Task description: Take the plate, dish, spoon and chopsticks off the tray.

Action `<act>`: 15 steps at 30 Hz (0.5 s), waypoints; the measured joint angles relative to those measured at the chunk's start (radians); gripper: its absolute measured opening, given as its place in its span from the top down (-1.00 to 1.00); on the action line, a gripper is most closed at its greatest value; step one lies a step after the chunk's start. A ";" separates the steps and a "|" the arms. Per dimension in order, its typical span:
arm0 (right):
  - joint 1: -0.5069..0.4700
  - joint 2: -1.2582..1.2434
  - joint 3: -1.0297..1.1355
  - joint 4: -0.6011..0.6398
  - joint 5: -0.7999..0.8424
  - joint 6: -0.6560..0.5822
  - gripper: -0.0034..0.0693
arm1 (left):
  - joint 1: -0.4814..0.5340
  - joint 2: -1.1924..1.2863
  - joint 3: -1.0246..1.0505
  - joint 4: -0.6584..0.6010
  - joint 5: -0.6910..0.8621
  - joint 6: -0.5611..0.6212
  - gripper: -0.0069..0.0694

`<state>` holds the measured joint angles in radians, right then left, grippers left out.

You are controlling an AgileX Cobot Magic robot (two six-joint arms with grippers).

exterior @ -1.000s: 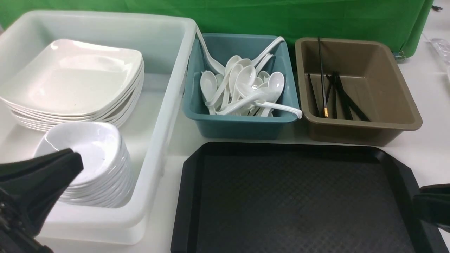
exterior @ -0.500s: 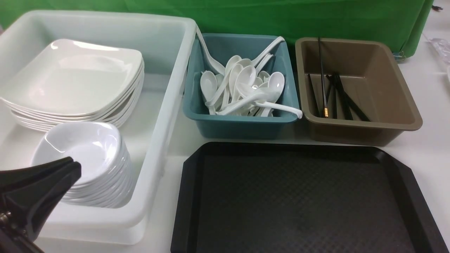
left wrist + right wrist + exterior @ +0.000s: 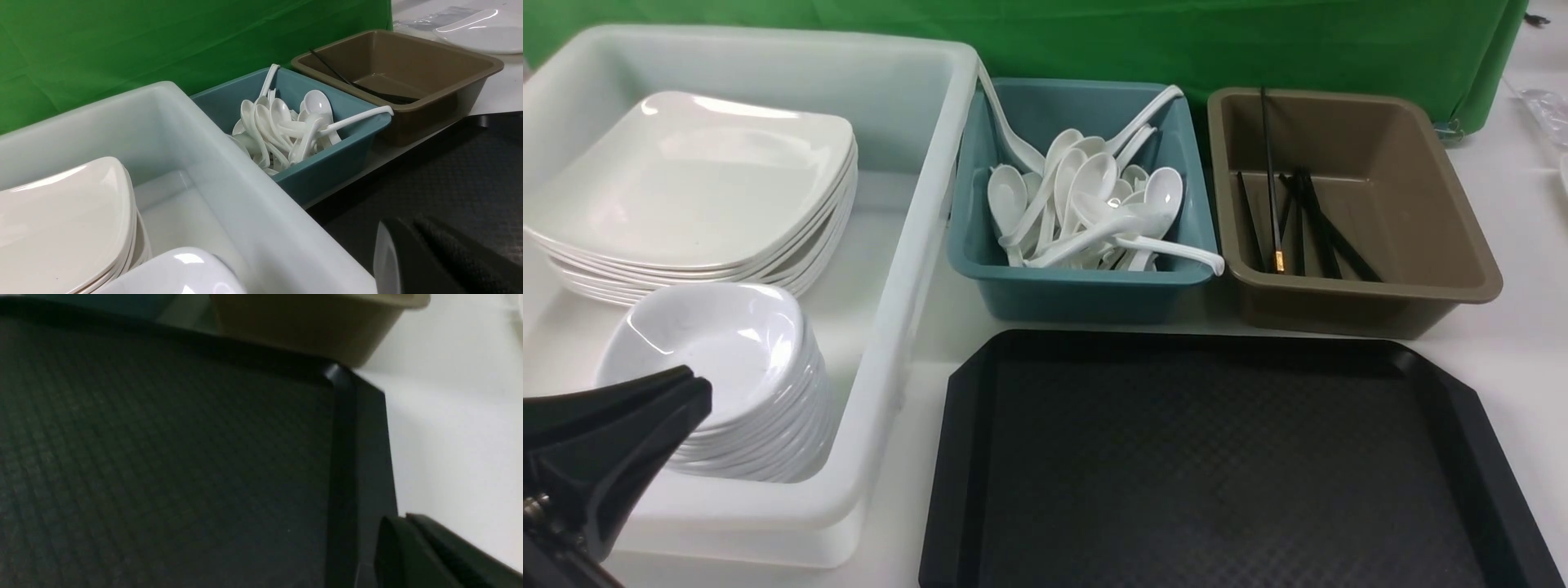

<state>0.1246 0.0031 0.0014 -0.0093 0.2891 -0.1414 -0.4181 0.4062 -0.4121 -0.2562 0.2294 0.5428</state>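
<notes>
Green backdrop, white table, one bare black tray (image 3: 1225, 465), two tubs behind, one to the left, left gripper (image 3: 690, 384) closed empty, right gripper (image 3: 402, 522) closed empty.

Even bright overhead light is filling the front view, glare streaking across the top plate (image 3: 686, 175) and the spoons (image 3: 1086, 204). Shadows are staying soft. The right wrist view is looking dim and blurry over the tray (image 3: 163, 449), nearby black fingers (image 3: 429, 555) smearing out of focus.
</notes>
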 joint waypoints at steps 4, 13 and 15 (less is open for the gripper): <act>0.000 -0.001 0.005 0.002 -0.027 0.005 0.86 | 0.000 0.000 0.000 0.000 0.001 0.000 0.79; 0.000 -0.001 0.005 0.003 -0.042 0.017 0.83 | 0.000 0.000 0.000 0.000 0.001 0.000 0.78; 0.000 -0.001 0.005 0.003 -0.042 0.017 0.82 | 0.000 0.000 0.000 0.000 0.001 0.000 0.78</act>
<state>0.1243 0.0018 0.0060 -0.0065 0.2469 -0.1247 -0.4181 0.4062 -0.4121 -0.2562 0.2303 0.5428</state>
